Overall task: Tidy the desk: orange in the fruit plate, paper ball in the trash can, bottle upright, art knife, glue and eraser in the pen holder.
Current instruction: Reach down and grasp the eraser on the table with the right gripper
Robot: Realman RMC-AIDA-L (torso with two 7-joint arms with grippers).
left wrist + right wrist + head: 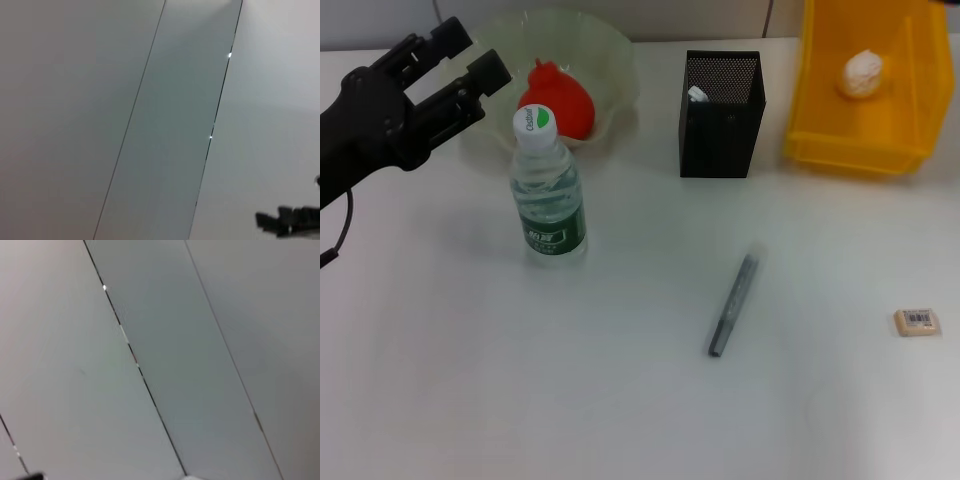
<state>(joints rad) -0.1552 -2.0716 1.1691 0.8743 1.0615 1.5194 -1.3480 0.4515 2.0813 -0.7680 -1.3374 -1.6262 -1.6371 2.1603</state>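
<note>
Our left end effector (458, 60) hangs empty with fingers spread wide, just left of the fruit plate (610, 50).
The orange (570, 100) lies in that plate just beside the fingertips; the bottle (548, 190) stands upright on the bench (620, 400) just below them. Farther right we see the pen holder (722, 125), then the trash can (910, 110) holding the paper ball (861, 74). The art knife (733, 305) and eraser (917, 321) lie well apart, lower right.
</note>
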